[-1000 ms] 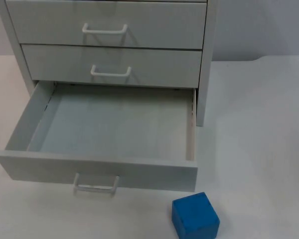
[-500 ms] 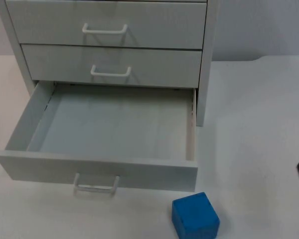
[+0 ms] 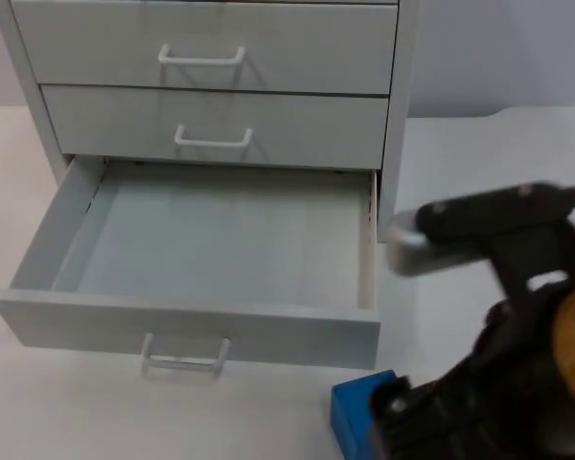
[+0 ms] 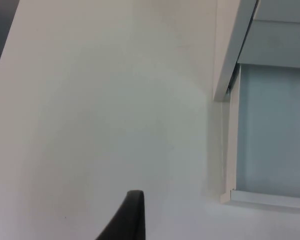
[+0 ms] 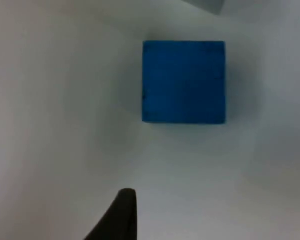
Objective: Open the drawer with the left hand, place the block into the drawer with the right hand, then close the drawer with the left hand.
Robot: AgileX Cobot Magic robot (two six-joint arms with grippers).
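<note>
Three drawers (image 3: 206,240), one blue block (image 5: 184,81)

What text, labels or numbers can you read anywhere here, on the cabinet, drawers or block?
None: no legible writing in any view.
The blue block has plain faces.
The open bottom drawer and the two shut drawer fronts are unmarked grey.
The white table carries no marks.

Pale grey cabinet (image 3: 393,115) with white handles (image 3: 201,57), its open bottom drawer (image 3: 187,321) a cooler grey-blue inside (unpatterned), a plain saturated blue block (image 5: 184,82) on the white table (image 3: 498,172), and the right arm (image 3: 498,230) black with a silver joint and orange patch.
</note>
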